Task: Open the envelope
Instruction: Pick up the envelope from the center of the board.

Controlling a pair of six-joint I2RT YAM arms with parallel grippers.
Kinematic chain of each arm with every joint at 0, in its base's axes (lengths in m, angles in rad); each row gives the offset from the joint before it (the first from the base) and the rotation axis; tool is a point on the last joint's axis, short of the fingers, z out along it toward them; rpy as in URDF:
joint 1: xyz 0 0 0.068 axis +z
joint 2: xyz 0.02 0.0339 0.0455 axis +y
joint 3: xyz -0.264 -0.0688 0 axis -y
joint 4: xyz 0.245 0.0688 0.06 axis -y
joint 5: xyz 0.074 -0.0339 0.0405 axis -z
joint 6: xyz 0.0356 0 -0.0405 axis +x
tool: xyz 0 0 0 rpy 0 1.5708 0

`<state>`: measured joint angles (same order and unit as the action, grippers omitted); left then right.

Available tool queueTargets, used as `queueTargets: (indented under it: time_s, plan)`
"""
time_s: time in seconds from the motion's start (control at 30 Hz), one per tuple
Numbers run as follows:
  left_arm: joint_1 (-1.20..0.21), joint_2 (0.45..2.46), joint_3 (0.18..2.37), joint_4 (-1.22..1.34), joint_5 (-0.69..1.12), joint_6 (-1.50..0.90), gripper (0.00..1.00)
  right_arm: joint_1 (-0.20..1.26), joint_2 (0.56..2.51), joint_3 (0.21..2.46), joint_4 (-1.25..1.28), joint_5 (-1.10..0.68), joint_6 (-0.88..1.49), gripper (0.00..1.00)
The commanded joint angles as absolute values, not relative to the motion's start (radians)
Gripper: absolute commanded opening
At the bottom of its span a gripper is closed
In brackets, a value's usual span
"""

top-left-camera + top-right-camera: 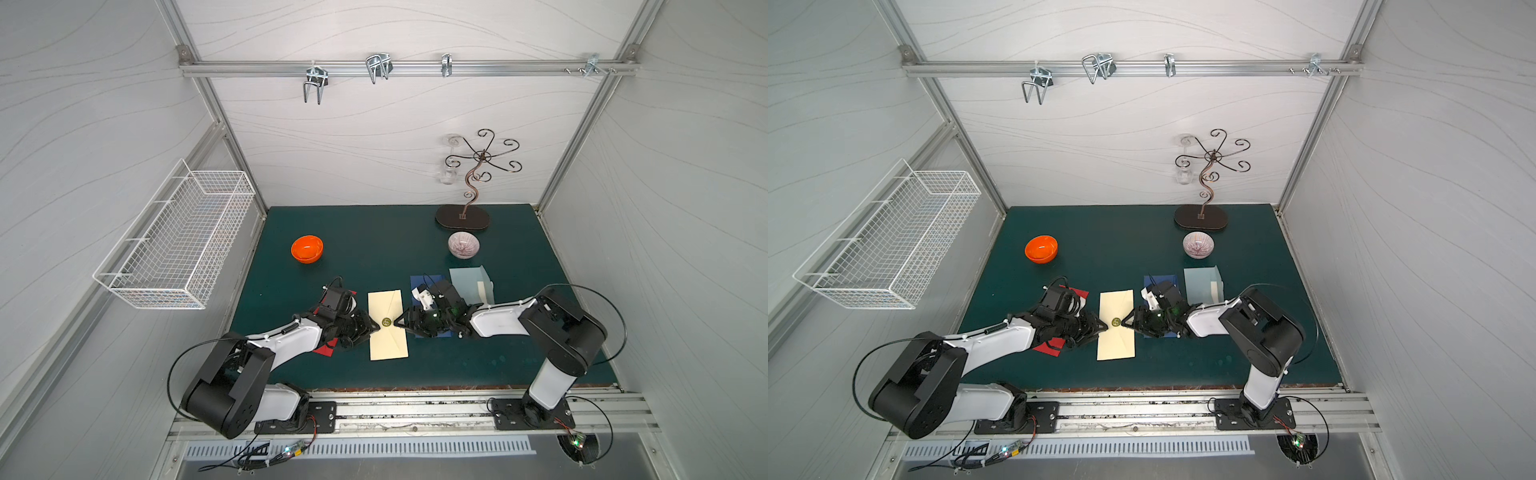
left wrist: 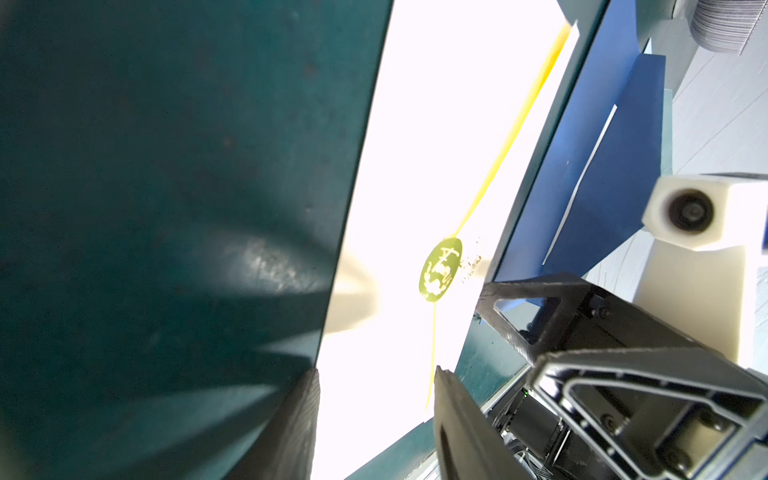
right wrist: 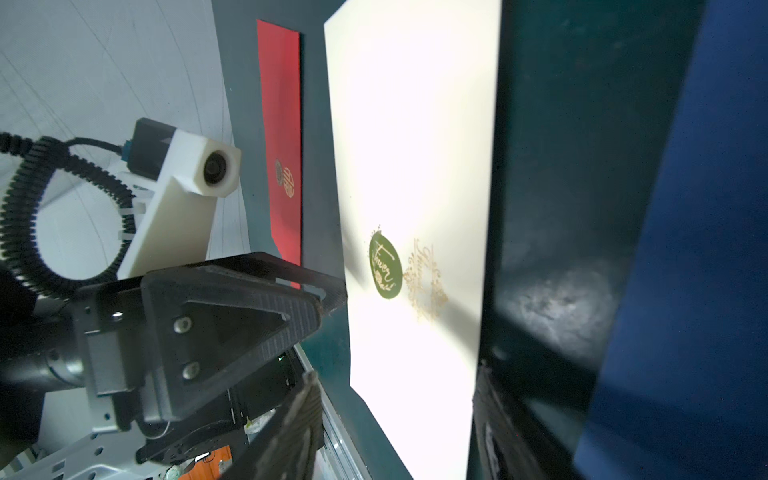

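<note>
Both left fingers (image 2: 457, 424) and right fingers (image 3: 299, 424) stand apart, empty, flanking the seal (image 1: 386, 321) on the flat envelope (image 1: 388, 345).

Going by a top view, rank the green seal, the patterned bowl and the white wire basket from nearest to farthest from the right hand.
1. Green seal, on the cream envelope, just off the right hand.
2. Patterned bowl, farther back on the green mat.
3. White wire basket, up on the left wall.

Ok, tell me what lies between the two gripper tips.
The round green seal on the cream envelope, between the left gripper and right gripper; both top views show it.
</note>
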<state>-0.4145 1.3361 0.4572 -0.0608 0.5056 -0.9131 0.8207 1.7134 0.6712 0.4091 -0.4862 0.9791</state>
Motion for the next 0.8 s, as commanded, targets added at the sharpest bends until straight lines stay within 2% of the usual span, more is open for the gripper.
queueTargets:
  time_s: [0.0,0.27,0.6,0.77]
  plan:
    - [-0.420,1.308,0.459,-0.071,0.487,-0.915,0.49,0.838,1.656,0.671,0.378,-0.483,0.962,0.60]
    - [-0.420,1.288,0.468,-0.107,0.465,-0.904,0.50,0.849,1.626,0.724,0.095,-0.332,0.901,0.61]
    - [-0.420,1.264,0.473,-0.143,0.437,-0.887,0.53,0.864,1.702,0.770,0.054,-0.352,0.894,0.61]
    - [-0.420,1.314,0.460,-0.106,0.467,-0.894,0.53,0.885,1.756,0.796,0.067,-0.365,0.895,0.60]
